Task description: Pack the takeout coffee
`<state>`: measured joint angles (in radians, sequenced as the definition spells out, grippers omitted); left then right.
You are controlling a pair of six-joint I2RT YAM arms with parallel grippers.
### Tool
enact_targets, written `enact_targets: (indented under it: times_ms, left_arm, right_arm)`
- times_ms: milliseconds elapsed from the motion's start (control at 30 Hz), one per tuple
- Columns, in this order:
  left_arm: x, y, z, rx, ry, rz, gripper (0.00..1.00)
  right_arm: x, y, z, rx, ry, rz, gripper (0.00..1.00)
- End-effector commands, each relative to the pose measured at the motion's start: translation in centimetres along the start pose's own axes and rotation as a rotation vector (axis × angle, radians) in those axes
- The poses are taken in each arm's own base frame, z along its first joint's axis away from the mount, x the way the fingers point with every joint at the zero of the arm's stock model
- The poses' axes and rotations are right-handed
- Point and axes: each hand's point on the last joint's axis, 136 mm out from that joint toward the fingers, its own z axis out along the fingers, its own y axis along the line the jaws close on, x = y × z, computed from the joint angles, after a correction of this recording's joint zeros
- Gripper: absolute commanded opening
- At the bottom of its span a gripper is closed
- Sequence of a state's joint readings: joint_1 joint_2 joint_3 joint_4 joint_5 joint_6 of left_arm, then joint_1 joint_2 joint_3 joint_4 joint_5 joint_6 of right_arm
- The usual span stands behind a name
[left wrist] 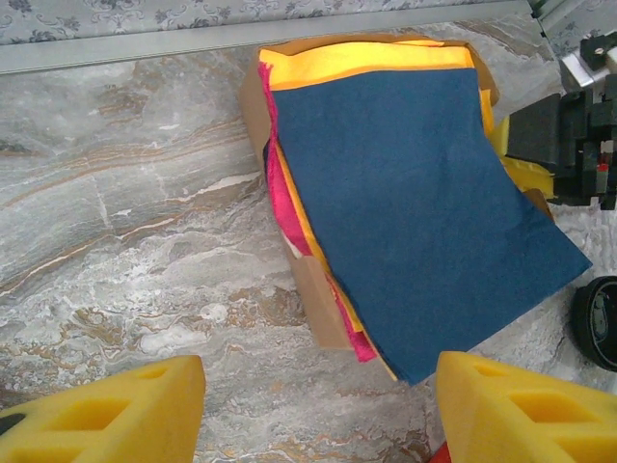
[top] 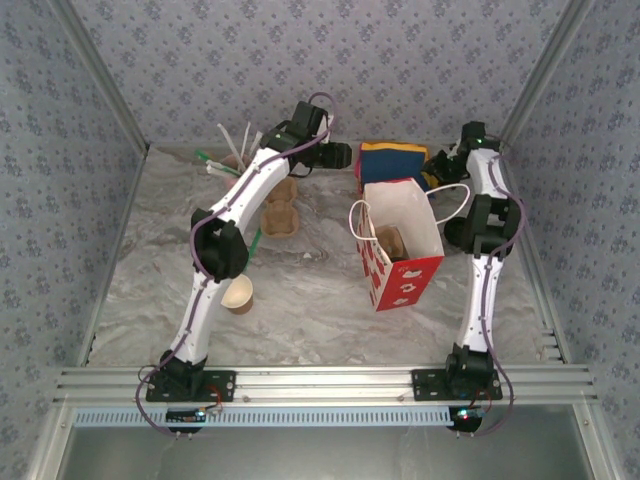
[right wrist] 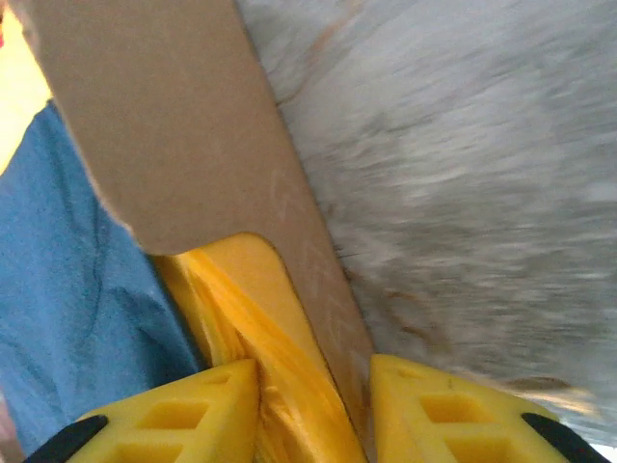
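Note:
At the right edge of the left wrist view sits a round black rim (left wrist: 600, 323), which looks like the lid of the takeout coffee; its cup is cut off. My left gripper (left wrist: 318, 386) (top: 340, 155) hangs open over bare table, just left of a cardboard box of coloured napkins (left wrist: 415, 212) (top: 392, 160). My right gripper (right wrist: 313, 386) (top: 437, 170) is at the box's right side. Its fingers press on a wad of yellow napkins (right wrist: 251, 309) and the brown box wall (right wrist: 174, 116) together.
A red-and-white paper bag (top: 400, 255) stands open mid-table with a brown carrier inside. A pulp cup tray (top: 280, 215) lies under the left arm, a lidless paper cup (top: 238, 293) nearer the front, and straws (top: 228, 150) at the back left.

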<state>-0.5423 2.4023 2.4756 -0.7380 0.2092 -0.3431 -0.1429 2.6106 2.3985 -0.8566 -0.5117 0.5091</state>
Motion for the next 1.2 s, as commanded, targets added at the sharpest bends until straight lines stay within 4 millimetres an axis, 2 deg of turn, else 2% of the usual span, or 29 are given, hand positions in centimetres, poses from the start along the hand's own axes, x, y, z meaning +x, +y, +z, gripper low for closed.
enact_targets:
  times_ms: [0,133,233,400,433,533,733,900,1167]
  left_arm:
    - [-0.2,0.4,0.0,-0.019,-0.004,0.032,0.63]
    - [0.2,0.9,0.9,-0.031,0.004,0.047,0.62]
    - [0.6,1.3,1.8,-0.039,0.013,0.066,0.59]
    - [1.7,1.7,3.7,-0.065,0.037,0.118,0.58]
    - [1.9,1.7,4.1,-0.077,0.04,0.135,0.58]
    - [2.5,1.8,5.3,-0.102,0.044,0.177,0.59]
    - [2.7,2.0,7.3,-0.123,0.027,0.229,0.61]
    - [2.9,1.6,8.9,-0.127,0.005,0.283,0.62]
    - [5.1,3.3,11.0,-0.187,0.057,0.337,0.67]
  right_arm:
    - [3.4,3.6,1.3,-0.084,0.112,-0.067,0.35]
    - [6.7,5.7,2.1,-0.099,0.193,-0.139,0.35]
    - [7.7,6.3,1.9,-0.088,0.204,-0.161,0.35]
    - [7.5,7.0,-0.6,-0.067,0.154,-0.18,0.38]
    - [7.2,6.8,-1.3,-0.05,0.133,-0.183,0.42]
    - [6.2,6.5,-3.9,-0.015,0.066,-0.181,0.45]
    - [5.8,5.7,-7.5,0.032,-0.01,-0.176,0.53]
    - [6.4,5.1,-8.8,0.04,-0.018,-0.165,0.55]
    - [7.7,4.5,-9.5,0.037,-0.01,-0.154,0.55]
